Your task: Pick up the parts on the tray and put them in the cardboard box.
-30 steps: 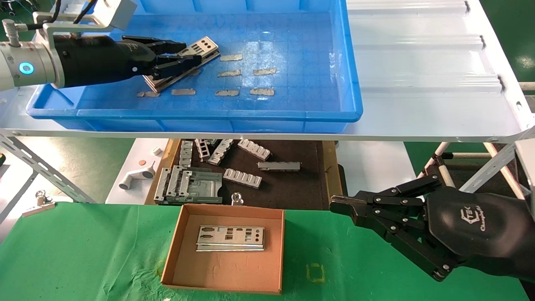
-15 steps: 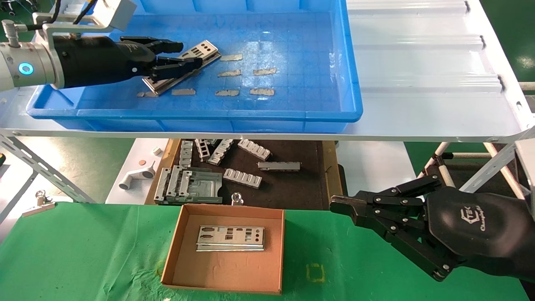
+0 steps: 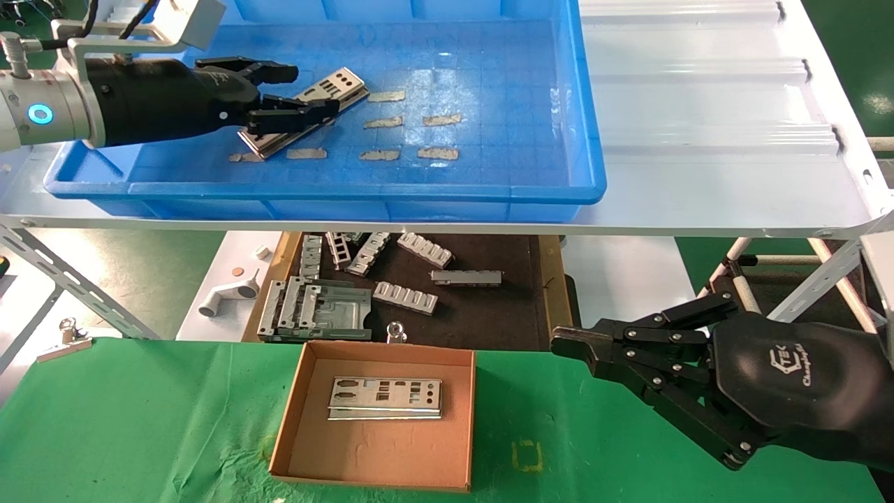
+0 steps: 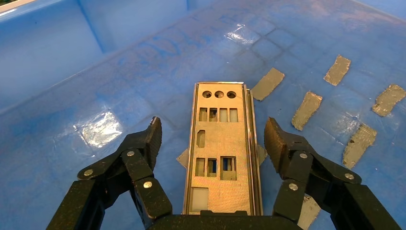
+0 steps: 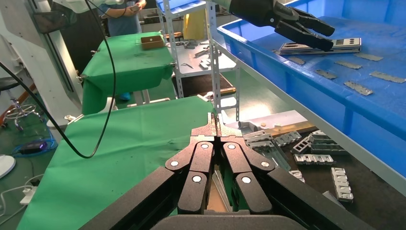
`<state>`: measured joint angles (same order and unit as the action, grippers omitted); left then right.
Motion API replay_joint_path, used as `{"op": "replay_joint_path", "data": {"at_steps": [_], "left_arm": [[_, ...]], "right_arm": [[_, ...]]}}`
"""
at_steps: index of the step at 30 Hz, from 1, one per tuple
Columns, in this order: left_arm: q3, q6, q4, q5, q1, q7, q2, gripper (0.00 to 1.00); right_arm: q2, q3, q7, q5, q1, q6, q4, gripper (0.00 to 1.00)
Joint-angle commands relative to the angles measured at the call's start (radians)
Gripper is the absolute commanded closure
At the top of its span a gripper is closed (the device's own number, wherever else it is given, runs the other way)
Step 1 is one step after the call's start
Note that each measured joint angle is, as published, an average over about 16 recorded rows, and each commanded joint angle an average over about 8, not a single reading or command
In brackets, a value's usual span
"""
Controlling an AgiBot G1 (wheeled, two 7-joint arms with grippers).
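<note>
A silver-grey punched part lies on top of a stack on the floor of the blue tray, at its left. My left gripper is open, one finger on each long side of the part, neither touching it. In the left wrist view my left gripper has both fingertips clear of the plate's edges. Another part lies flat in the cardboard box on the green cloth. My right gripper is shut and empty, parked right of the box; the right wrist view also shows my right gripper.
Several tan tape strips are stuck to the tray floor right of the part. Below the white shelf, a dark mat holds ribbed grey blocks. A metal clip lies at the green cloth's left edge.
My left gripper has drawn back slightly to the left and its fingers have spread a little wider about the part. The right arm has not moved.
</note>
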<state>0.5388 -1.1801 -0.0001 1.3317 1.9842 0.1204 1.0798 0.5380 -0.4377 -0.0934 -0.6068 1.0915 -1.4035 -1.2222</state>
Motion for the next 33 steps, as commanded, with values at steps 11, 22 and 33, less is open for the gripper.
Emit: {"op": "replay_joint_path", "data": {"at_steps": [11, 22, 33], "left_arm": [[0.000, -0.007, 0.000, 0.000, 0.000, 0.000, -0.001, 1.00], [0.000, -0.015, -0.001, 0.000, 0.001, 0.000, -0.002, 1.00], [-0.005, -0.020, -0.003, -0.006, 0.009, 0.000, -0.008, 1.00]], "right_arm": [[0.000, 0.000, 0.000, 0.000, 0.000, 0.000, 0.000, 1.00], [0.000, 0.000, 0.000, 0.000, 0.000, 0.000, 0.000, 1.00], [0.000, 0.000, 0.000, 0.000, 0.000, 0.000, 0.000, 1.00]]}}
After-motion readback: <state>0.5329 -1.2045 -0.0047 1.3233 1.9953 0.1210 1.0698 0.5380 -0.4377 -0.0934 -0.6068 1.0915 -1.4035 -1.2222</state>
